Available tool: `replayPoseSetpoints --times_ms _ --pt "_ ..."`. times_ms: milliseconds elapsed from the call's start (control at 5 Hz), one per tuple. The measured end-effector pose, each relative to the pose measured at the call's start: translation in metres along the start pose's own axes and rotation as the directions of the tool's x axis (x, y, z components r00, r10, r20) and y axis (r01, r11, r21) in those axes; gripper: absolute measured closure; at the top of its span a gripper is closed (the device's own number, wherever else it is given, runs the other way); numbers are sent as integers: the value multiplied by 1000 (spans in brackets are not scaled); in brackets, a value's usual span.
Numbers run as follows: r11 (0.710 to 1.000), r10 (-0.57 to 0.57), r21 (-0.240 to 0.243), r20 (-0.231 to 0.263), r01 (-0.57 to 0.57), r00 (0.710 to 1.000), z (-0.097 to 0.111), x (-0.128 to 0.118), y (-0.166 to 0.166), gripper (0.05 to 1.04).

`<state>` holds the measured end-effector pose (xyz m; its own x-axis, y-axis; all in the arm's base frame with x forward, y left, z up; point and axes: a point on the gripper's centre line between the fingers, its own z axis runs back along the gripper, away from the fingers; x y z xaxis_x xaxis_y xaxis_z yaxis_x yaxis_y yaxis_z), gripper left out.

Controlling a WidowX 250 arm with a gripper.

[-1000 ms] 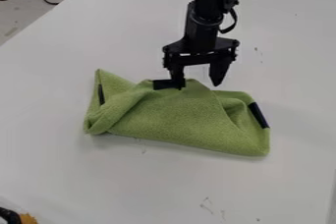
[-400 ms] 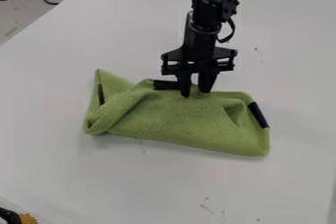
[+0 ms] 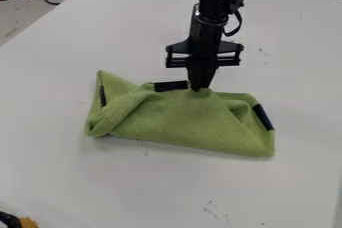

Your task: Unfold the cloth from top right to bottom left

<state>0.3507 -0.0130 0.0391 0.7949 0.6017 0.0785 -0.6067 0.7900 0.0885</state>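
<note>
The green cloth [image 3: 180, 119] lies folded and rumpled in the middle of the white table, with dark patches at its top edge, left side and right corner. At the cloth's top edge, just right of the upper dark patch, is the black gripper [image 3: 198, 89], pointing down. Its fingers are together, pinching a bit of the cloth's edge, which peaks slightly under the tips.
The white table [image 3: 133, 187] spreads around the cloth, with faint scuff marks near its lower part. A dark and orange object [image 3: 25, 222] sits at the lower left corner. Cables and black equipment lie beyond the table at the upper left.
The gripper's fingers, wide apart a second ago and closer in the later frame, are now shut together. The cloth's top edge is drawn up slightly at the tips.
</note>
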Motion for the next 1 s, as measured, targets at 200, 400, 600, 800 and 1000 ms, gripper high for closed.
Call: replayPoseSetpoints --times_ms 200,400,600,800,1000 --pt "1000 -22 20 17 22 1000 7 2 -3 1032" --pt "998 5 65 61 -9 998 24 -2 0 1033" --pt "981 175 48 168 -186 970 65 -31 12 1033" --pt "934 337 50 199 -353 920 78 -70 29 1033" --pt "886 449 36 185 -463 874 77 -104 38 1020"
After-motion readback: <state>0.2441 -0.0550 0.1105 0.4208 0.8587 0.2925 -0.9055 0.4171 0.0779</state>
